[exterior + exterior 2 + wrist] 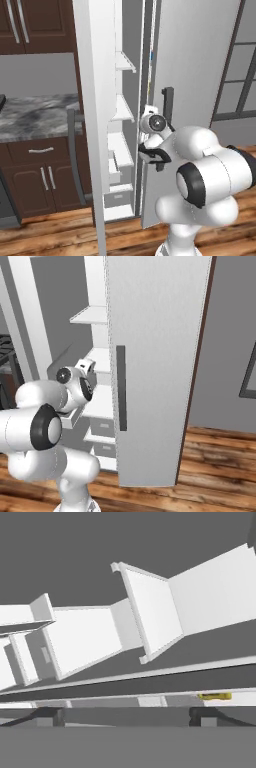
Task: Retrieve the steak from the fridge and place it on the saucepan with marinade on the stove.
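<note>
The fridge (pixel 192 70) stands with its left door (pixel 95 95) swung open and its right door (pixel 155 331) slightly ajar. White shelves (pixel 122 107) show in the gap between the doors. My arm's wrist (pixel 153 125) is at that gap, about mid-height. In the hand view my gripper (pixel 122 716) is open wide, its dark fingertips (pixel 47 714) far apart with nothing between them, facing bare white shelves (pixel 150 609). The steak is hidden, and the saucepan with its marinade is out of view. Black grates at the far left edge may be the stove (pixel 4 353).
A marble counter (pixel 35 115) over dark cabinets (pixel 40 175) lies left of the open door. The right door's dark bar handle (pixel 121 388) is close beside my arm. A small yellow item (pixel 215 696) sits on a shelf behind the right door. The floor (pixel 215 466) is wood.
</note>
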Robot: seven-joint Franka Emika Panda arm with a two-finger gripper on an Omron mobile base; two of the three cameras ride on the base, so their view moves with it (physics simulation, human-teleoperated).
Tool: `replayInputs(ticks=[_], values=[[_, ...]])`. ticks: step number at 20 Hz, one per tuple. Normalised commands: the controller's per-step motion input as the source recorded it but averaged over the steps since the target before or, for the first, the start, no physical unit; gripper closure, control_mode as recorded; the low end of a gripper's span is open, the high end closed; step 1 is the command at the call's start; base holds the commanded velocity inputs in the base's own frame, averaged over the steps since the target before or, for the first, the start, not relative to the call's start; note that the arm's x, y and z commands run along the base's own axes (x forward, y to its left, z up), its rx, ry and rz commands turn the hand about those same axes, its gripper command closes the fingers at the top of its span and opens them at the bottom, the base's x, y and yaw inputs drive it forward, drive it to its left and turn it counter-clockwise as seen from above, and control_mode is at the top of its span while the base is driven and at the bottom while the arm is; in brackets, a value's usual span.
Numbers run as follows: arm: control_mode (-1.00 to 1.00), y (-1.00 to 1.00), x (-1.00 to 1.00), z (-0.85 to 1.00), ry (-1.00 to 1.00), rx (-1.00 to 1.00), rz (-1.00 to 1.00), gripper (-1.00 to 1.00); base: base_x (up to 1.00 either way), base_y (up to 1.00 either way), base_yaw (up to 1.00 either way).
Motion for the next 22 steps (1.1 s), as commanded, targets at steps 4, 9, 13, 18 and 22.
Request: replayInputs(ticks=[4, 9, 13, 18, 22], values=[[-1.0, 0.04, 0.48, 0.0, 0.0, 0.0, -0.01, -1.0, 0.0, 0.0, 0.0], [-1.0, 0.0, 0.61, -0.09, 0.0, 0.0, -0.08, -1.0, 0.0, 0.0, 0.0], [-1.0, 0.0, 0.57, -0.27, -0.01, 0.0, -0.1, -1.0, 0.0, 0.0, 0.0], [-1.0, 0.0, 0.42, -0.33, -0.04, -0.03, -0.15, -1.0, 0.0, 0.0, 0.0], [-1.0, 0.0, 0.28, -0.27, 0.0, -0.02, -0.21, -1.0, 0.0, 0.0, 0.0]])
